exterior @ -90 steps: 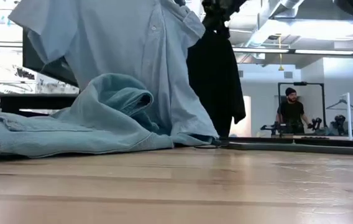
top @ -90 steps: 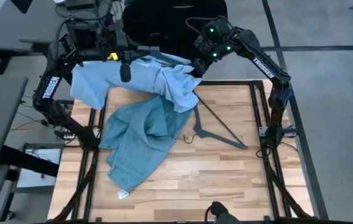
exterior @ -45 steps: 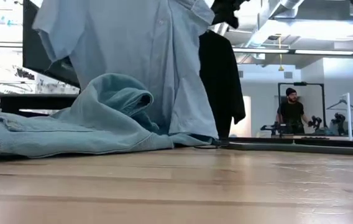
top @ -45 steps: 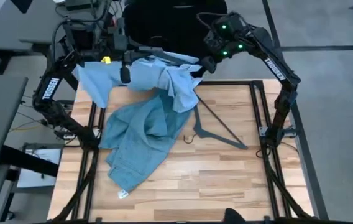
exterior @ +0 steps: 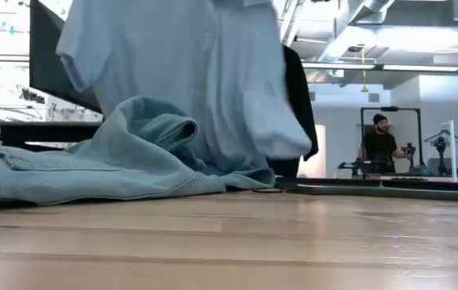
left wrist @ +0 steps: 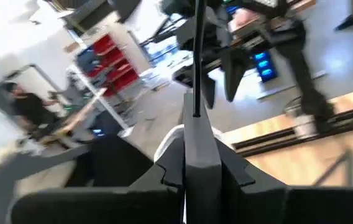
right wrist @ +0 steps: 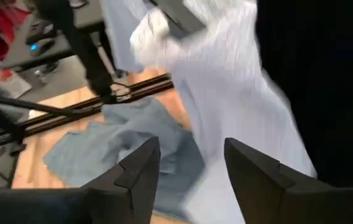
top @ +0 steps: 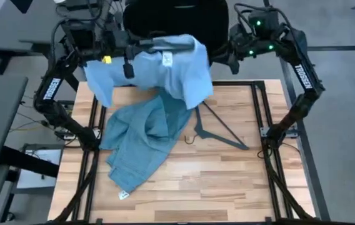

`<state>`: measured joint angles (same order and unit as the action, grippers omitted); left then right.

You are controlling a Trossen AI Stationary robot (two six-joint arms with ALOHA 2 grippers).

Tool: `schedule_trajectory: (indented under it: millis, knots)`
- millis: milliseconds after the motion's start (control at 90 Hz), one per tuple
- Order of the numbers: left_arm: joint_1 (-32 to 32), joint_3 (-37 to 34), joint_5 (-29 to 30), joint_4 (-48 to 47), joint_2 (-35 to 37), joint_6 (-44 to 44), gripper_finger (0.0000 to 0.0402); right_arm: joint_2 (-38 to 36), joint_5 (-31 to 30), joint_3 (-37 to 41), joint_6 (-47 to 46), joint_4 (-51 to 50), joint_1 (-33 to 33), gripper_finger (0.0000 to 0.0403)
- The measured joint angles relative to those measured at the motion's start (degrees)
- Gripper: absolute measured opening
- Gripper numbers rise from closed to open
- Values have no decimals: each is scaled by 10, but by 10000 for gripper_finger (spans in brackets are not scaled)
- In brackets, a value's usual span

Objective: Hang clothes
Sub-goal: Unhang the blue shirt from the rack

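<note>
the left tool (top: 141,47), pressed together on a hanger, holds the pale shirt (top: 165,69) at upper centre; the right tool (top: 221,57), spread and empty, is just right of it.

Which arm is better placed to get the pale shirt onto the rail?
Left: its gripper is already up at the shirt; the right gripper is open and off it.

Clothes crowd the back; the front is open.
The hanging shirt (top: 165,69) and jeans (top: 143,134) block the desk's (top: 227,181) back-left part; a hanger (top: 218,128) lies mid-desk.
</note>
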<state>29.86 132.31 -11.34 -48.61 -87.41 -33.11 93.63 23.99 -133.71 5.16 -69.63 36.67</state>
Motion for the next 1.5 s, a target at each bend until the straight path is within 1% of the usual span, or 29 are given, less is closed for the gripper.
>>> schedule_trajectory:
  millis: [156, 278, 444, 689, 789, 867, 933, 1000, 1056, 1133, 1156, 1289, 1400, 1467, 1500]
  knots:
    - [-20, 0, -5, 18, -3, 3, 24, 4, -3, 1, 37, 91, -18, 230]
    - [-26, 0, -9, 35, -2, 8, 24, -2, -17, -1, 80, 145, -28, 239]
    - [-32, 0, -7, 53, 6, 13, 24, 1, -60, 1, 138, 124, -23, 237]
    - [-35, 0, -7, 60, 16, 22, 24, 14, -66, 0, 162, 110, 5, 229]
    - [-36, 0, -10, 62, 21, 20, 24, 15, -67, 1, 163, 94, 16, 222]
    - [-36, 0, -10, 62, 22, 20, 24, 12, -66, 0, 163, 100, 23, 214]
    - [-35, 0, -9, 64, 23, 22, 24, 12, -66, 0, 163, 104, 27, 201]
    - [-35, 0, -9, 63, 23, 21, 24, 13, -63, 0, 163, 103, 29, 170]
    - [-36, 0, -8, 64, 23, 21, 24, 14, -59, 0, 163, 93, 29, 127]
    - [-35, 0, -8, 64, 23, 22, 24, 19, -56, -1, 172, 79, 29, 53]
    - [-35, 0, -8, 63, 23, 25, 24, 20, -53, -1, 178, 72, 29, 38]
    - [-35, -1, -9, 58, 24, 30, 24, 25, -51, 0, 187, 64, 35, 33]
    - [-35, -1, -10, 60, 26, 28, 24, 22, -50, -1, 182, 48, 61, 32]
    - [-37, -2, -14, 66, 35, 24, 24, 22, -64, -1, 168, 8, 88, 3]
    - [-40, -2, -18, 75, 40, 25, 24, 23, -70, 0, 170, -6, 104, 3]
